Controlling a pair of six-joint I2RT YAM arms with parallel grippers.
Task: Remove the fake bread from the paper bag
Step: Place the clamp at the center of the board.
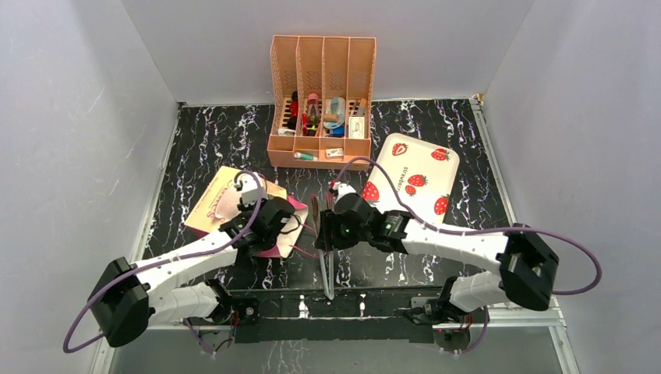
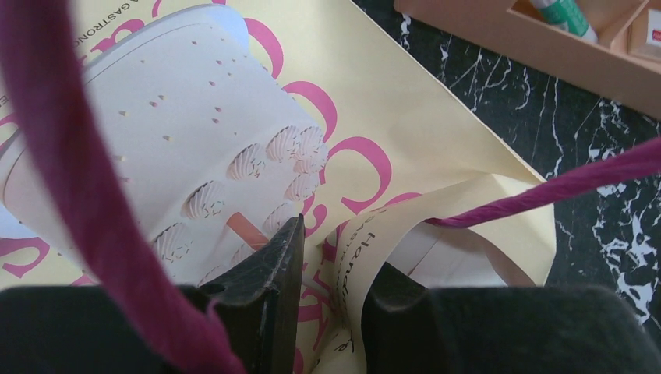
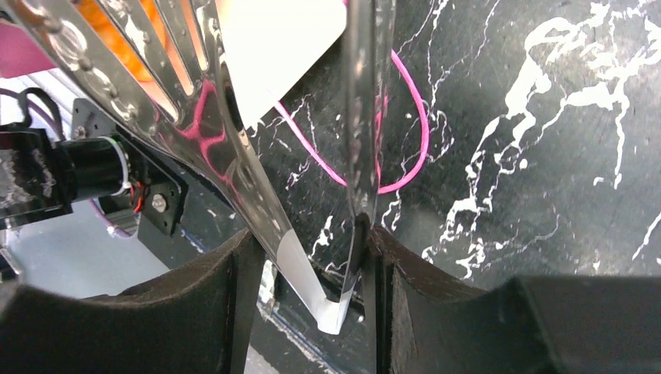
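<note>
The tan paper bag (image 1: 222, 206) lies flat on the table's left, its "Cakes" face up, and fills the left wrist view (image 2: 390, 101). My left gripper (image 1: 271, 227) is at the bag's mouth, shut on a folded flap of its rim (image 2: 339, 257). A magenta cord handle (image 2: 86, 171) hangs across that view. My right gripper (image 1: 337, 226) is shut on metal tongs (image 1: 328, 269), which spread between its fingers (image 3: 312, 241). Through the slots of the tongs (image 3: 234, 156) a bit of orange fake bread (image 3: 105, 19) shows at the bag's mouth. The rest of the bread is hidden.
A peach organiser (image 1: 321, 101) with small items stands at the back centre. A white strawberry tray (image 1: 413, 175) lies to the right of it. A thin pink cord loop (image 3: 405, 140) lies on the black marbled table (image 1: 203, 140) beside the tongs.
</note>
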